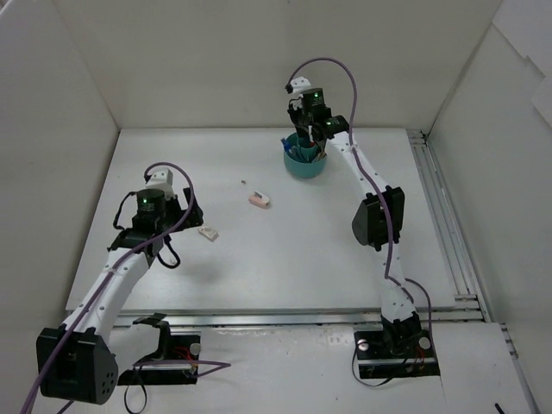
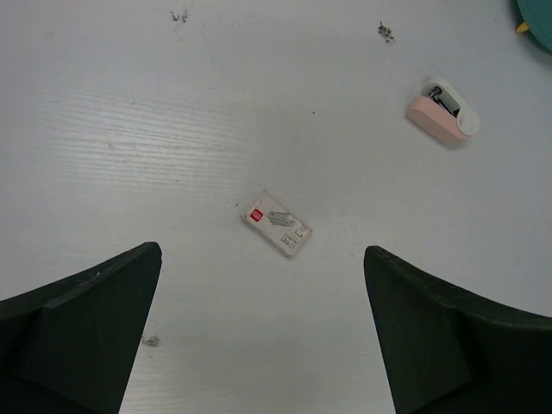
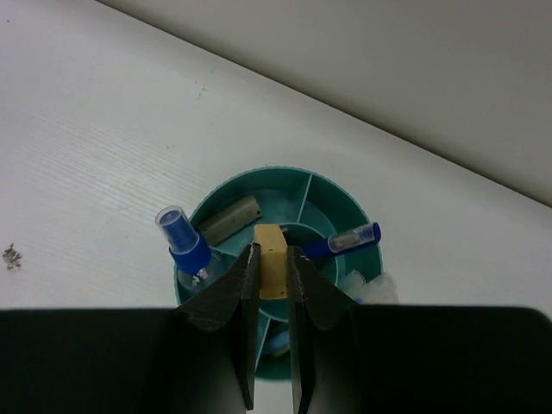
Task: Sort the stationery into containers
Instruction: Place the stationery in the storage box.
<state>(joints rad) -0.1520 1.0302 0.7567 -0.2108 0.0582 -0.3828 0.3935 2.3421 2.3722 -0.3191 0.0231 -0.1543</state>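
My right gripper (image 3: 272, 254) is shut on a tan eraser (image 3: 270, 240), held upright just above the middle of the round teal container (image 3: 259, 172), which stands at the back of the table (image 1: 304, 164). Its compartments hold a blue-capped spray tube (image 3: 181, 246), a blue pen (image 3: 349, 241) and a grey stick (image 3: 228, 219). My left gripper (image 2: 262, 252) is open over the table with nothing between its fingers. A small white labelled box of staples (image 2: 277, 223) lies just ahead of it, also visible from above (image 1: 208, 232). A pink and white piece (image 2: 442, 109) lies farther off.
White walls close in the table (image 1: 285, 259) on three sides. A metal rail (image 1: 440, 216) runs along the right edge. The teal cup's edge (image 2: 536, 13) shows at the top right corner of the left wrist view. Small dark specks (image 2: 385, 33) dot the surface.
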